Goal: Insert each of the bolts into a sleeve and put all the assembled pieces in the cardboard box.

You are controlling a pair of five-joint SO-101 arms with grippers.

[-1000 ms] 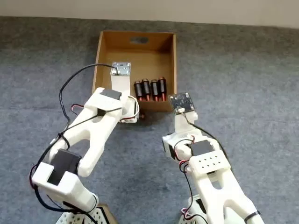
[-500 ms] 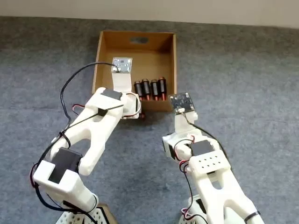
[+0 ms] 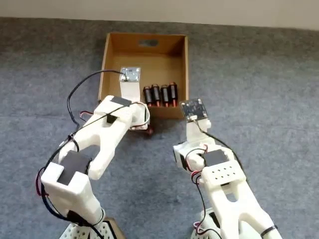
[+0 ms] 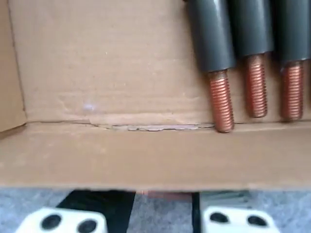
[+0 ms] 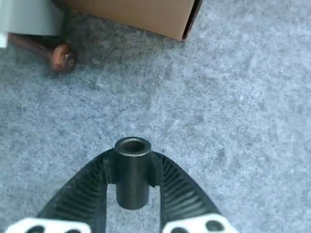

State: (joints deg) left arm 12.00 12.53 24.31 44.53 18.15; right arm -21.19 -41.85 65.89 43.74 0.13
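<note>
Surface: a grey carpeted table (image 3: 279, 74), with a pale strip of wall (image 3: 199, 10) along its 12 o'clock edge.

The cardboard box (image 3: 187, 55) sits open at 12 o'clock in the high view. Four assembled pieces (image 3: 160, 94) lie inside it, side by side against the near wall, toward the box's 5 o'clock corner. The left wrist view shows three of them: dark sleeves whose copper threaded ends reach the foot of that wall.

The left arm (image 3: 107, 132) extends to the box's 6 o'clock wall. The left jaws are part open at a copper bolt (image 5: 60, 57). The bolt is outside the box, just beside the near wall, with its head end protruding toward the right arm (image 3: 222, 172). Whether the bolt touches the carpet cannot be told.

The right arm stands outside the box, off its 5 o'clock corner. The right jaws are grasping a dark sleeve (image 5: 132, 179) over bare carpet. The sleeve's open bore shows at the end facing the wrist camera. Sleeve and bolt are near each other but apart, and the sleeve holds no bolt.
</note>
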